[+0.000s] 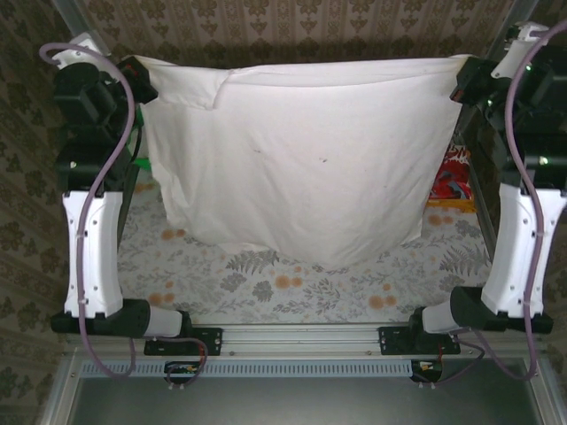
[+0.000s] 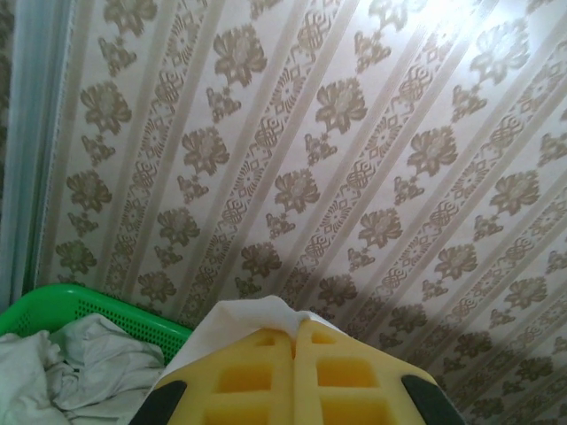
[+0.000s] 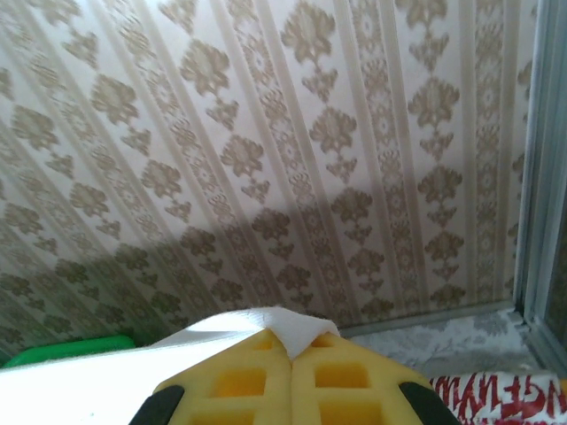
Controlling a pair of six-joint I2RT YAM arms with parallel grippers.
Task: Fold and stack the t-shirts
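Note:
An off-white t-shirt (image 1: pixel 301 150) with a small dark print (image 1: pixel 322 160) hangs spread out above the table, stretched between both arms. My left gripper (image 1: pixel 140 81) pinches its upper left corner, and my right gripper (image 1: pixel 461 81) pinches the upper right corner. In the left wrist view the yellow fingers (image 2: pixel 257 372) of the left gripper (image 2: pixel 297 326) are shut on a fold of white cloth (image 2: pixel 244 319). In the right wrist view the right gripper (image 3: pixel 292 341) is shut on a white corner (image 3: pixel 297 326). A folded red-and-white t-shirt (image 1: pixel 452 177) lies at the right, partly hidden.
A green mesh basket (image 2: pixel 89 305) holding crumpled off-white shirts (image 2: pixel 80 363) stands at the left, mostly behind the hanging shirt (image 1: pixel 137 164). The floral tablecloth (image 1: pixel 266 283) shows below the shirt's hem. A patterned wall (image 1: pixel 292 27) and metal frame posts (image 3: pixel 536 177) bound the space.

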